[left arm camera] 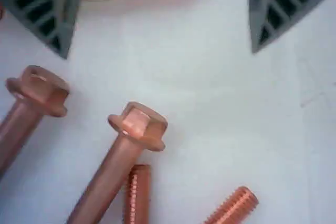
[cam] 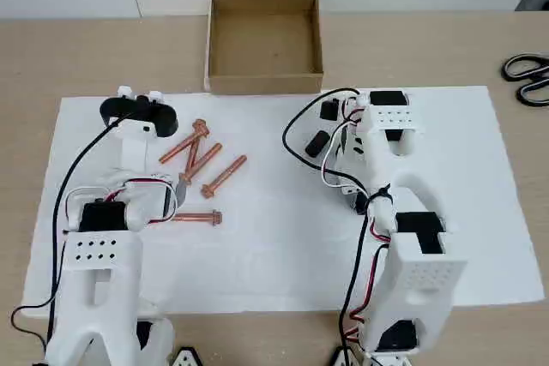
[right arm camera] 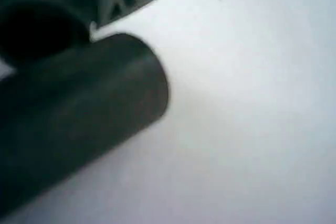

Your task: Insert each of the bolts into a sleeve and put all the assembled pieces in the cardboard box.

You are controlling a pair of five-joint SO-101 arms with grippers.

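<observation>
Counts five copper bolts [cam: 196, 218]. Counts two black sleeves [cam: 317, 143] in plain sight; any more under the wiring too hidden to tell. Adds one cardboard box [cam: 264, 83], one white sheet [cam: 274, 255], one pair of scissors [cam: 527, 79] and two arms [cam: 96, 280].

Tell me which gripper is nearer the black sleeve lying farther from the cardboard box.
Right. The right gripper is close beside the sleeve; the left gripper is open over the bolts, well across the paper from it.
</observation>
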